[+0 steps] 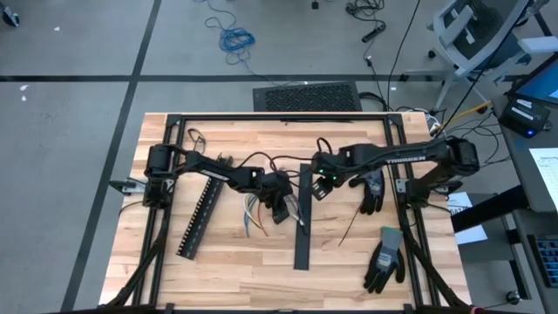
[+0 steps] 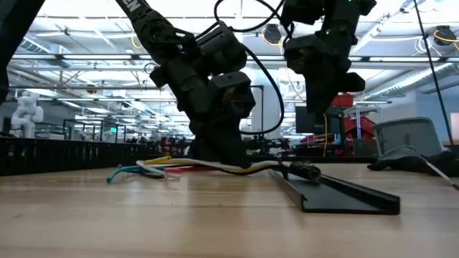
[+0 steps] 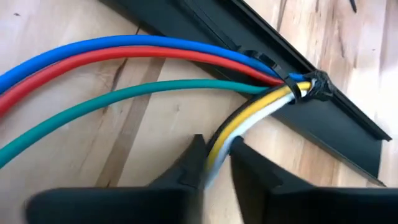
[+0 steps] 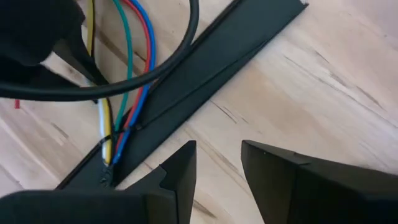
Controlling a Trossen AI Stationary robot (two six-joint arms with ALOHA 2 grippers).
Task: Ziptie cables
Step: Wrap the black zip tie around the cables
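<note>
A wooden desk point(image 1: 218, 262) seen from above holds two dark robot arms, one from each side, meeting near the middle. The cables point(image 3: 124, 68) lie on the desk just left of centre: six thin wires can be counted up close, one each of blue, red, green, black, yellow and white, fanned apart at their loose ends and gathered at the other end by a black tip point(image 3: 311, 87). That tip rests on the edge of a long flat black strip point(image 1: 302, 218), one of two black pieces on the desk; the other is a toothed black rail point(image 1: 199, 218) lying slanted further left.

The left gripper point(image 3: 217, 158) is down at the desk, its fingers point(image 3: 189, 165) clamped on the yellow and white wires a little way from the tip. The right gripper point(image 4: 217, 158) hangs above the black strip, its fingers point(image 4: 180, 165) apart and holding nothing.

Two dark work gloves lie on the right side of the desk: one glove point(image 1: 372, 192) near the right arm, the other glove point(image 1: 384, 260) closer to the front edge.
</note>
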